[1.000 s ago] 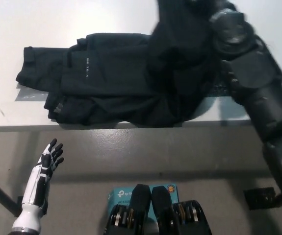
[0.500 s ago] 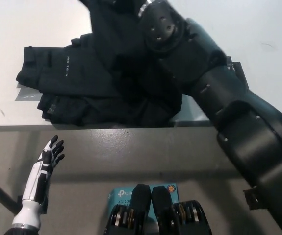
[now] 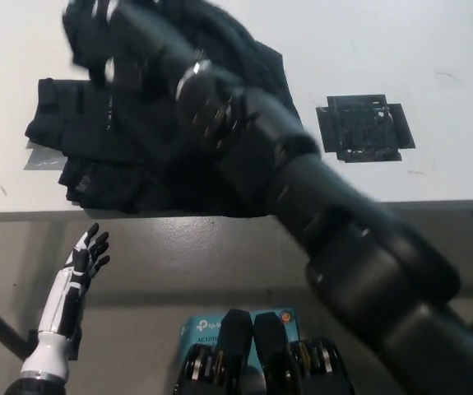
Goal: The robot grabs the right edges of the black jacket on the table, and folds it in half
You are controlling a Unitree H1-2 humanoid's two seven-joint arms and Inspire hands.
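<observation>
black right robot hand (image 3: 96, 37), blurred, grasping black jacket (image 3: 137, 156) fabric above the garment's left part on the white surface (image 3: 433, 49); white left robot hand (image 3: 88, 251) released, below surface edge.

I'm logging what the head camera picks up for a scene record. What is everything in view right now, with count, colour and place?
jacket: one, black, on the table's left half, part of it carried over toward the far left.
table: one, white top, filling the upper half of the view.
tape mark: one, black square patch, on the table right of the jacket.
box: one, teal with a printed label, on the floor at bottom middle.
floor: grey, below the table edge.
left hand: one, white, lower left, below the table edge, open and resting.
right hand: one, black, blurred at the upper left over the jacket; its arm crosses from bottom right.
</observation>
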